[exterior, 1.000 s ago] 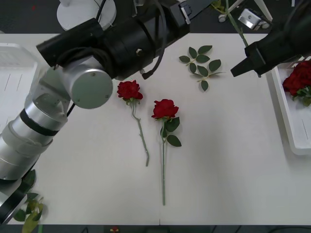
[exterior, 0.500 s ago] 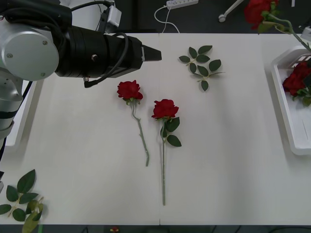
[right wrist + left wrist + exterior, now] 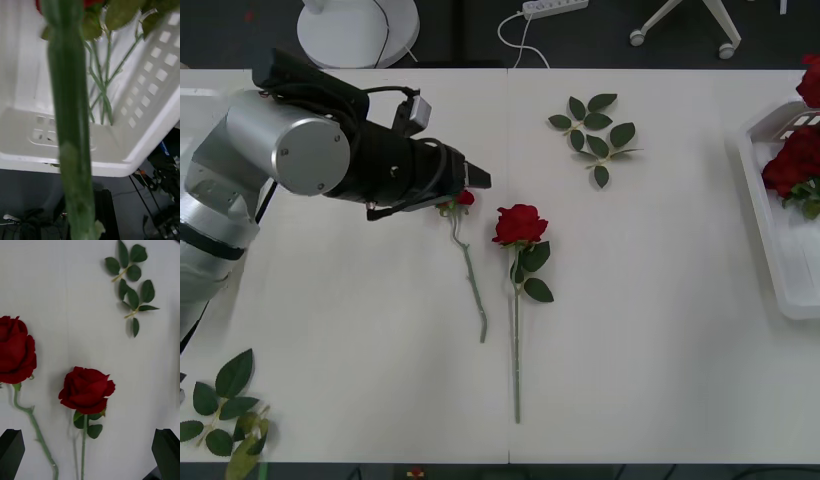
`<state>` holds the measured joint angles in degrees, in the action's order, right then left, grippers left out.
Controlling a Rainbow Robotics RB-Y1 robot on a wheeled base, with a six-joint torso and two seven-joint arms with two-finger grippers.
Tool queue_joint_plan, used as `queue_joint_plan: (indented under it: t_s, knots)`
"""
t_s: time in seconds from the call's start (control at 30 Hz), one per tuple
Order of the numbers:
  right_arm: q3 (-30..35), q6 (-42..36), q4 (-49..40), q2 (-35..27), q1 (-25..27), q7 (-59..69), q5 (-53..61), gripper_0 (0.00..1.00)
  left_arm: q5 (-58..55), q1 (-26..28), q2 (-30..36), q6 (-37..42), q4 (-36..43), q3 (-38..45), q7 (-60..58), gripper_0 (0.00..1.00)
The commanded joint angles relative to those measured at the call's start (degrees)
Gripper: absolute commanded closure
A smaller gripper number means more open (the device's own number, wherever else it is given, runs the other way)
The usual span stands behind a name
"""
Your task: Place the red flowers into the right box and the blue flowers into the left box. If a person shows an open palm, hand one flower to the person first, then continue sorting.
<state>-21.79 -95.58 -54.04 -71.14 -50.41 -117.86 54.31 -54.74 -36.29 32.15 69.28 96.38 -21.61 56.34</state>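
Observation:
Two red flowers lie on the table: one bloom (image 3: 520,223) (image 3: 86,390) in the middle, and one bloom (image 3: 464,198) (image 3: 15,356) just left of it, partly covered by my left gripper (image 3: 472,180). That gripper (image 3: 88,433) hovers over both, black fingers open and holding nothing. The right box (image 3: 780,270) at the right edge holds more red roses (image 3: 790,165). Another red flower (image 3: 812,80) hangs above it; its thick stem (image 3: 69,123) fills the right wrist view over the box wall (image 3: 142,123), with my right gripper shut on it. The left box is hidden behind my left arm. Blue flowers are out of view.
A flowerless leaf sprig (image 3: 595,135) (image 3: 131,288) lies at the back centre of the table. Another leaf sprig (image 3: 225,405) rests at the front left corner. My left arm (image 3: 290,160) spans the table's left side.
My left arm has swung down and its gripper now sits over the left rose's bloom. The right arm has carried its rose further right, over the right box.

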Motion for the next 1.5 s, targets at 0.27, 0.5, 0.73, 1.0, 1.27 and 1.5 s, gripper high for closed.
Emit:
queue_joint_plan:
  t_s: [0.27, 0.5, 0.73, 1.0, 1.27, 1.5]
  knots:
    - [-0.3, 15.4, 19.2, 2.0, 0.2, -6.2, -5.3, 1.00, 11.6, -6.0, 1.1, -0.5, -8.5, -10.7, 0.4, 0.00]
    - [-0.3, 20.6, 21.5, 5.5, 2.5, -5.8, -6.7, 1.00, 17.8, -8.2, -1.6, -0.5, -12.1, -14.3, 0.2, 0.00]
    - [-0.3, 26.5, 21.4, 9.0, 6.7, -5.7, -6.2, 1.00, 22.0, -10.7, -5.2, -3.1, -18.4, -16.2, 0.5, 0.00]
    - [-0.3, 28.0, 21.4, 10.8, 8.0, -6.3, -6.2, 1.00, 23.9, -12.4, -6.0, -5.5, -21.1, -22.5, 1.0, 0.00]
    - [1.6, 27.2, 21.3, 10.7, 7.9, -7.4, -5.7, 0.52, 27.0, -12.9, -10.6, -8.5, -28.9, -23.7, 1.9, 0.00]
    - [6.8, 21.3, 17.7, 8.9, 7.8, -8.9, -8.3, 0.28, 26.5, -13.4, -12.1, -11.4, -33.6, -23.7, 3.5, 0.00]
